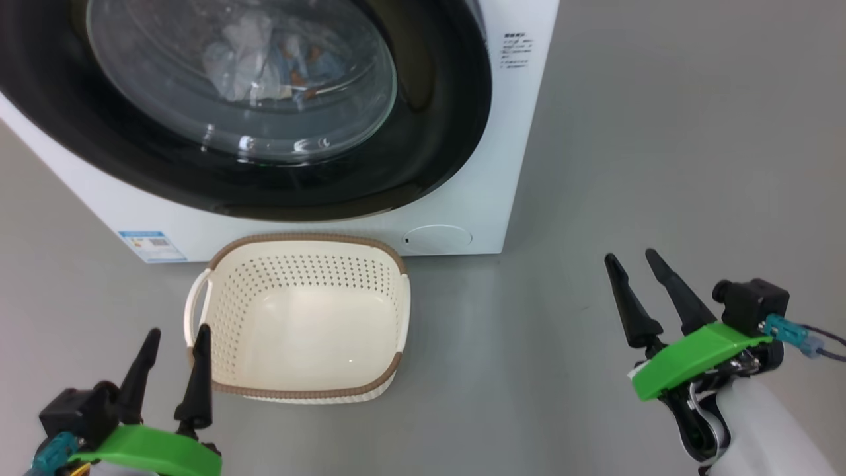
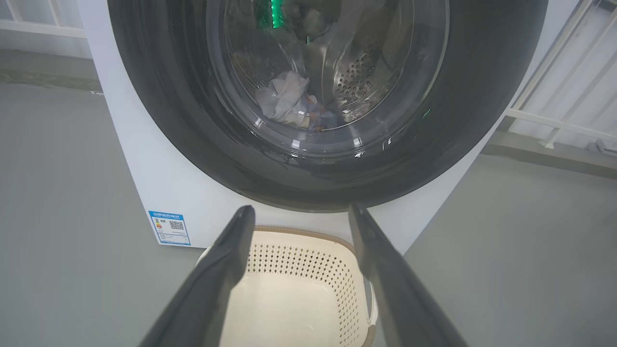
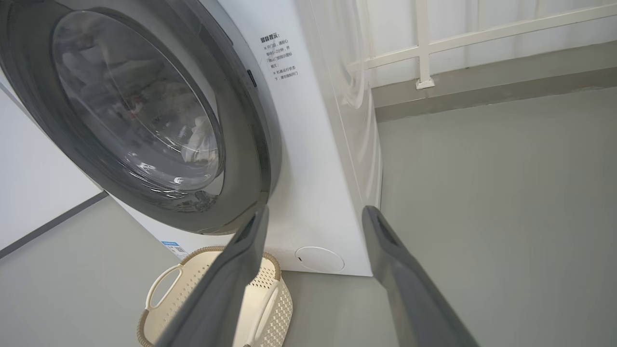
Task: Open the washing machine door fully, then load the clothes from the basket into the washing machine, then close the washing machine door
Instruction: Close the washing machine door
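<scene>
The big white front-loading washing machine (image 1: 509,132) stands square on the grey floor (image 1: 661,165), its front turned toward the robot. Its large round door (image 1: 433,152), with a glossy black rim around a bulging clear glass window, lies flat against that front and looks closed, though whether the latch has caught I cannot tell from these angles. Just in front of the machine sits the small cream plastic basket (image 1: 304,239), perforated and brown-rimmed. Its mouth faces up, and its long axis, handle to handle, runs roughly along the washer's front, slightly skewed. That spot makes sense, since it keeps the reach from basket to drum short. The basket is bare inside. The clothes (image 1: 264,59), a crumpled white piece with a blue one showing orange-brown spots, rest low in the steel drum behind the glass. By these signs the loading and closing appear done. The left gripper (image 1: 177,332) hangs low beside the basket's left handle, its two dark fingers spread apart and holding nothing. The right gripper (image 1: 629,256) is well off to the right over bare floor, equally spread and empty, both pointing toward the machine as if at rest.
</scene>
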Robot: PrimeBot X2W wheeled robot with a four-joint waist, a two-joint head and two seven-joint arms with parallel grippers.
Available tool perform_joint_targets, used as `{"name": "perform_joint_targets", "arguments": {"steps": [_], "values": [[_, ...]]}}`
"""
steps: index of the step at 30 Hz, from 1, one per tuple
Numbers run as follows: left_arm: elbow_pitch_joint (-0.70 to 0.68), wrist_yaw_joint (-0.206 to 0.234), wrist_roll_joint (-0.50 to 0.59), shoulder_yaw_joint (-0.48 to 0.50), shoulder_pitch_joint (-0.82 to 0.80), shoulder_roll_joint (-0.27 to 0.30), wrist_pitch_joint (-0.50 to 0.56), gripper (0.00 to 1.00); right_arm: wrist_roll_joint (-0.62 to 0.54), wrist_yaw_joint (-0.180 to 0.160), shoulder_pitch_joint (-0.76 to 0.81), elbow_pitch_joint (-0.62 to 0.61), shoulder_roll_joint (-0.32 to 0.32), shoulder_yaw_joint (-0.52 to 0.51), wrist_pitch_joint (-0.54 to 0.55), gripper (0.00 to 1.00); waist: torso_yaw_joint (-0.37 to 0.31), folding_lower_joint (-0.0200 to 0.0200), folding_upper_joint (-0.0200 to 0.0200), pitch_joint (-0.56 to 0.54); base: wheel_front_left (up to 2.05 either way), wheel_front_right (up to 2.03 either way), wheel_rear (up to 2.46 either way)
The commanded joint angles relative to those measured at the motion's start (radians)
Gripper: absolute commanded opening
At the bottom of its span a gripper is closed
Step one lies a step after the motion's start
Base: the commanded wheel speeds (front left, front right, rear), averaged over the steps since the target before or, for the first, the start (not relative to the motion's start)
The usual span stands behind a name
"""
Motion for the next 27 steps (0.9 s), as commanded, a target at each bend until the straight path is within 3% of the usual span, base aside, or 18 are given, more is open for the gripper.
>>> {"name": "perform_joint_targets", "arguments": {"steps": [1, 27], "values": [[-0.013, -0.002, 0.018, 0.043, 0.002, 0.03, -0.006, 1.0, -0.01, -0.001, 0.024, -0.029, -0.005, 0.013, -0.005, 1.0, -0.017, 0.0, -0.0001, -0.018, 0.0, 0.0, 0.0], [0.034, -0.002, 0.051, 0.075, 0.045, 0.033, -0.006, 1.0, -0.019, -0.001, 0.166, -0.069, -0.009, -0.068, -0.005, 1.0, -0.06, 0.0, -0.0001, -0.062, 0.0, 0.0, 0.0]]}}
